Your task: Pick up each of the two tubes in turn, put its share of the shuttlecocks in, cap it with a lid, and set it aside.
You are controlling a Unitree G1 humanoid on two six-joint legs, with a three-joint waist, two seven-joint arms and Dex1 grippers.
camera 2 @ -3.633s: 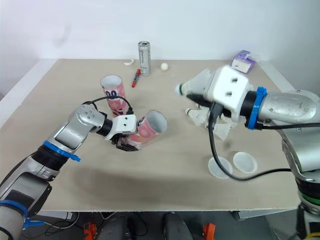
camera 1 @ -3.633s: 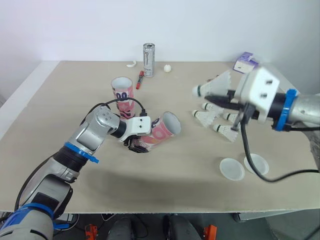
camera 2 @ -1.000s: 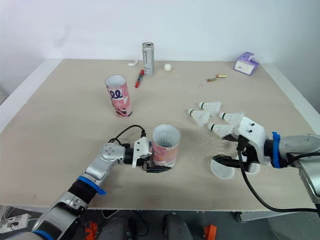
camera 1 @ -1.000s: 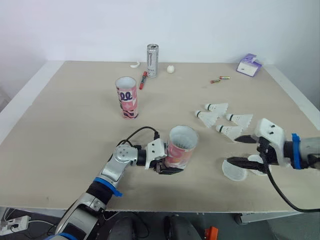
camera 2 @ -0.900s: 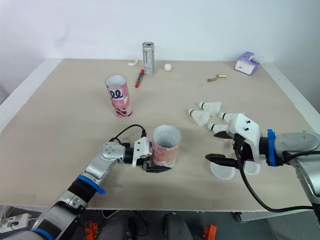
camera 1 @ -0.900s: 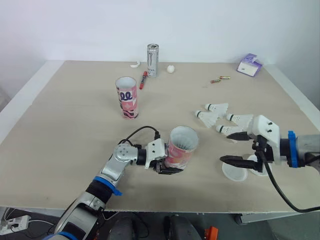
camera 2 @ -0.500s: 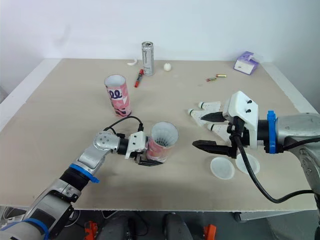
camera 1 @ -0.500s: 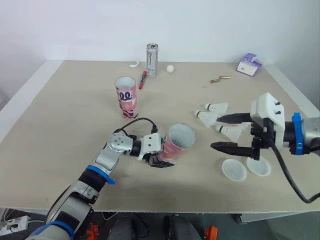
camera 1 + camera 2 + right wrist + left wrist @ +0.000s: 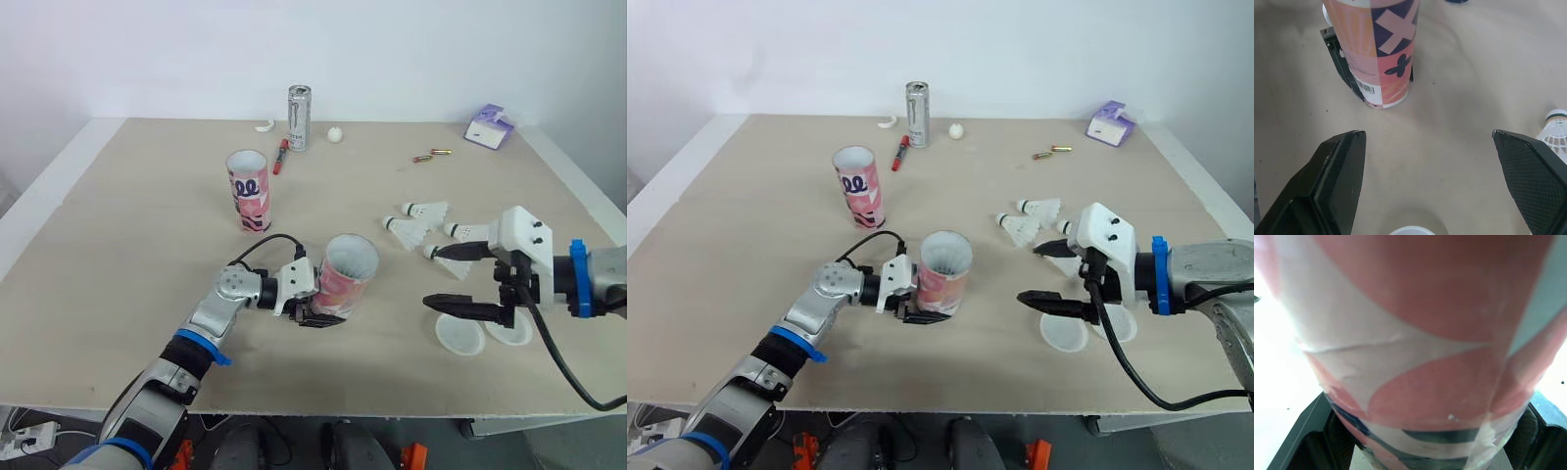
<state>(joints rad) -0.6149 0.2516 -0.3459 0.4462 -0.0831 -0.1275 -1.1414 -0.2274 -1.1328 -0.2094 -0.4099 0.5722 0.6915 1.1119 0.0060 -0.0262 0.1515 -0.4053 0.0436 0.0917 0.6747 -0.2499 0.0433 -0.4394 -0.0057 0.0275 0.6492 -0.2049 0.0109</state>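
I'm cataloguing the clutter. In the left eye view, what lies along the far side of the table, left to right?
Red marker → drink can → small white ball → two batteries → purple box.

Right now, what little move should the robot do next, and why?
Probably bring the open right end effector down onto the nearest shuttlecock: the tube in the left end effector is uncapped, and four shuttlecocks lie on the table.
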